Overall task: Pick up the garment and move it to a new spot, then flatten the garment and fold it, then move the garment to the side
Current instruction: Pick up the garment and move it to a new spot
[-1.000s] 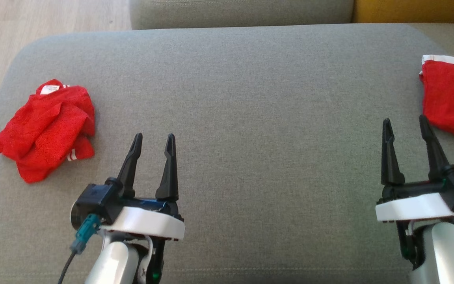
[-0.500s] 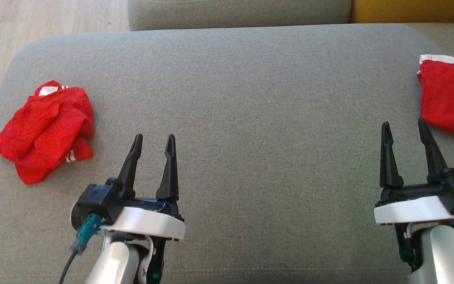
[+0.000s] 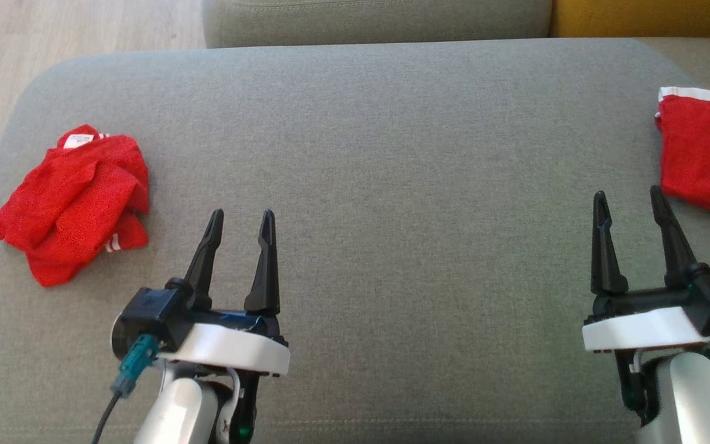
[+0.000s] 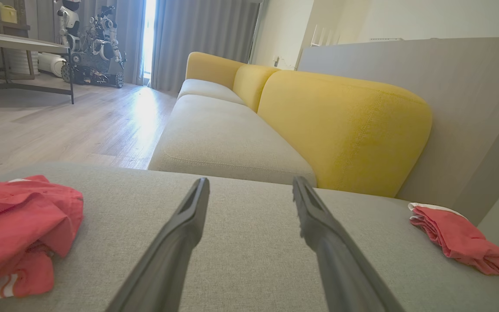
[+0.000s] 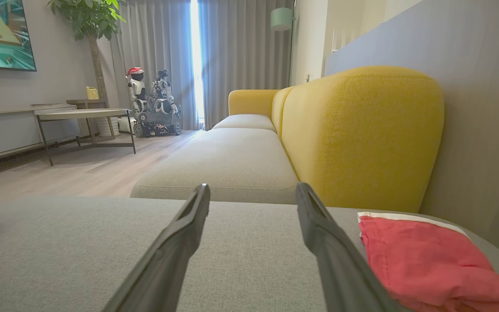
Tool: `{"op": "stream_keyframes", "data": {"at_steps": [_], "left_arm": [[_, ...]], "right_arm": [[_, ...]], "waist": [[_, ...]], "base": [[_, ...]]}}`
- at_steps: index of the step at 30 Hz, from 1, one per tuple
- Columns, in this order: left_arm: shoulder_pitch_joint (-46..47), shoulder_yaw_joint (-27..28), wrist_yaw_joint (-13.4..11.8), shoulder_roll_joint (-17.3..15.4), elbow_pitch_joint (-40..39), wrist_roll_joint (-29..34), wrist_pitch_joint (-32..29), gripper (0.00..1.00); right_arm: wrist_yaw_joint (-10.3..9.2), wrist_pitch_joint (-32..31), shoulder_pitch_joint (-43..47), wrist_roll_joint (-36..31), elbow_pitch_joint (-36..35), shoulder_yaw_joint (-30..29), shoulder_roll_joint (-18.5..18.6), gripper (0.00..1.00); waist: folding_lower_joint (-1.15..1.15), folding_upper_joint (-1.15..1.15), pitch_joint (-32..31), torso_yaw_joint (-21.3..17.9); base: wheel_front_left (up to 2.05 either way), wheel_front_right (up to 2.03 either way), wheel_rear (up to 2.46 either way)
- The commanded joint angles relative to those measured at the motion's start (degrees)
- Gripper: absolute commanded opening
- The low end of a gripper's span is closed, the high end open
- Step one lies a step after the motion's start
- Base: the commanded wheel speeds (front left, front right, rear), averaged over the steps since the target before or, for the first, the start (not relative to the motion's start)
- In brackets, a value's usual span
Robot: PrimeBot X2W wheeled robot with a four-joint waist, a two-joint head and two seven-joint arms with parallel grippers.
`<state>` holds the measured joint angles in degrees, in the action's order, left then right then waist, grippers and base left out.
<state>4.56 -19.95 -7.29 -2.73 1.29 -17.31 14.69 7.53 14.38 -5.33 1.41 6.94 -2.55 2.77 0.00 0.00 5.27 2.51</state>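
- Black long fingers of the left tool hover nearest. They are spread apart with nothing between them, above the grey woven fabric sofa seat. At the near right, the right tool is likewise spread and empty.
- A little farther and to the left, well apart from the left tool, a crumpled red mesh garment with white stripes lies heaped near the seat's left edge.
- Its long axis seems to run from near-left to far-right. A small white label shows at its far end, so the waist or collar probably points away, though the bunching hides its true outline.
- Farther off at the right, a second red garment with a white-trimmed edge lies flat and looks folded, with the trim on its far side. Part of it runs past the head view's right border.
- As I judge it, the folded piece is finished and set aside. For the heap, every step is left: lifting, moving, flattening, folding and shifting aside.
- Farthest back stands the yellow padded backrest.
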Motion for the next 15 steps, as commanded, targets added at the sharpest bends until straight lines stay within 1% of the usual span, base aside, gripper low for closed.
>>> {"op": "stream_keyframes", "data": {"at_steps": [1, 5, 9, 15], "left_arm": [[1.0, 1.38, 0.02, -0.15, -1.83, -0.03, 0.31, 1.0], [0.9, 1.34, -0.03, -0.15, -1.86, -0.14, 0.31, 1.0], [1.0, 1.71, -0.24, -0.15, -2.21, -0.3, 0.31, 1.0], [1.52, 2.42, -0.58, -0.15, -3.35, -0.39, 0.31, 1.0]], "right_arm": [[-0.04, 0.62, -0.95, -0.57, -1.71, 1.36, 0.17, 1.0], [-0.04, 0.62, -0.81, -0.62, -1.45, 1.83, 0.41, 1.0], [-0.04, 0.62, -1.25, -0.38, -1.49, 3.28, 1.08, 1.0], [-0.04, 0.62, -1.89, 0.47, -1.1, 5.89, 2.82, 1.0]], "waist": [[0.0, 0.0, 0.01, 0.12], [0.0, 0.0, -0.02, 0.78], [0.0, 0.0, 0.26, 2.22], [0.0, 0.0, 0.89, 7.33]], "base": [[0.0, 0.0, 0.0], [0.0, 0.0, 0.0], [0.0, 0.0, 0.0], [0.0, 0.0, 0.0]]}}
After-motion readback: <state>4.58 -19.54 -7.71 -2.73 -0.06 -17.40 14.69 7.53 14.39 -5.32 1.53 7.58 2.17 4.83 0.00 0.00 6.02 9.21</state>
